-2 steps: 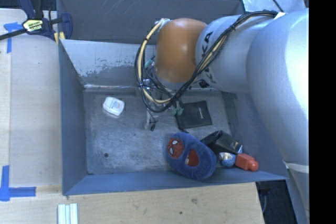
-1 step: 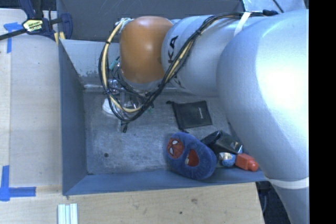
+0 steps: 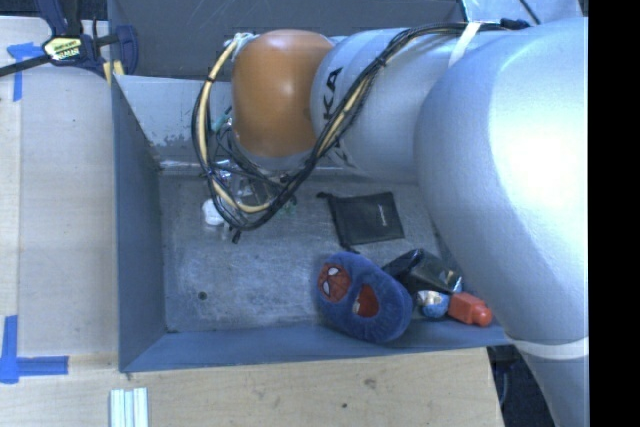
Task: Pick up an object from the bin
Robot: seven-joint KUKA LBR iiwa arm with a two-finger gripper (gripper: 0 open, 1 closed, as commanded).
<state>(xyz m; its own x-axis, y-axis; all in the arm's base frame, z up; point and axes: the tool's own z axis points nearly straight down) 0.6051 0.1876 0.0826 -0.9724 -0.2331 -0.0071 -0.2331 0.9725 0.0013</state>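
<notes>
Though the orange wrist cover (image 3: 280,95) hides the jaws, so I cannot tell their spread, a small white lump (image 3: 213,212) lies just beside them, toward the grey metal bin's (image 3: 135,245) left wall.

Robotics laboratory test station: a large silver-white industrial robot arm (image 3: 500,145), cable-wrapped at its orange-capped wrist, reaches into a grey sheet-metal bin (image 3: 135,215).
</notes>
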